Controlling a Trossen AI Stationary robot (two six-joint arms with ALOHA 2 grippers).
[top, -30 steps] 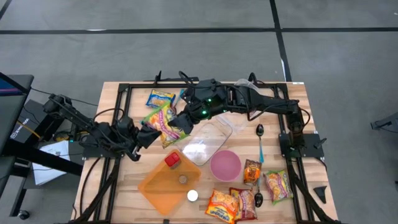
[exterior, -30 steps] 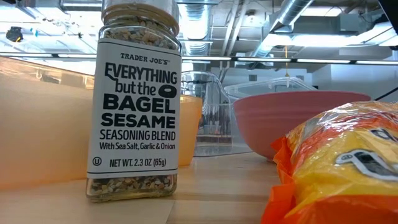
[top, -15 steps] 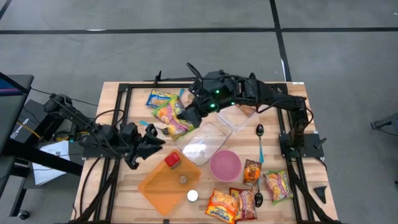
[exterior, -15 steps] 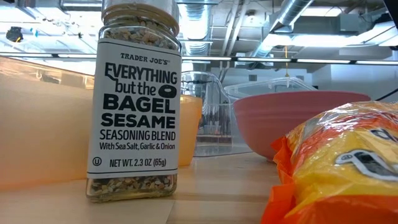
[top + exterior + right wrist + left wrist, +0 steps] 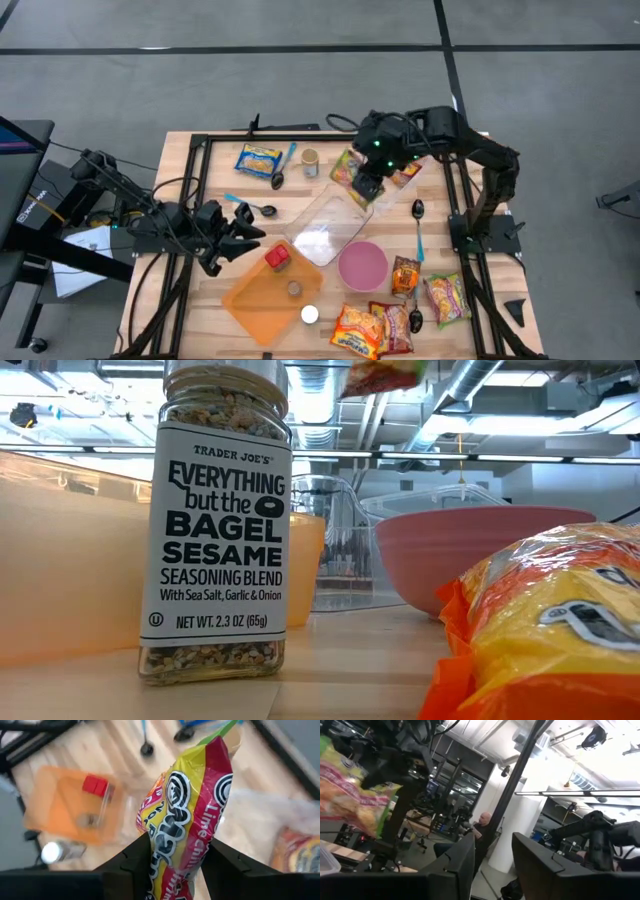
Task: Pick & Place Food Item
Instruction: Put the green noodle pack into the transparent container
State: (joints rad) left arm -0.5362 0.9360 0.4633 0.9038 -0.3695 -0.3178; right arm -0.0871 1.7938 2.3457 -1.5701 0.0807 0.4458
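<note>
1. Two arms are at work: the right gripper (image 5: pixel 366 186) is up over the far right of the table (image 5: pixel 200 310), and the left gripper (image 5: pixel 243 225) is also up at the left edge.
2. One lime-chili snack bag (image 5: pixel 187 815) is clamped between the right gripper's fingers (image 5: pixel 131 865) and hangs in the air over the far end of the clear lid (image 5: pixel 335 222); the low view catches its lower end at the top edge (image 5: pixel 380 375).
3. Empty and parted, the left gripper's fingers (image 5: pixel 462 860) hold nothing.
4. Counted on the table: one orange tray (image 5: pixel 250 297) holding one red block (image 5: pixel 277 257), one pink bowl (image 5: pixel 362 265), one seasoning jar (image 5: pixel 217 520), one small cup (image 5: pixel 310 162), four spoons, and one yellow packet (image 5: pixel 258 159) at the far side.
5. Four orange snack packets lie in the near right corner (image 5: pixel 358 330).
6. A second ago the bag was high between both grippers near the table's middle; since then the right arm has carried it rightward, and the left arm has drawn back with its fingers spread.
</note>
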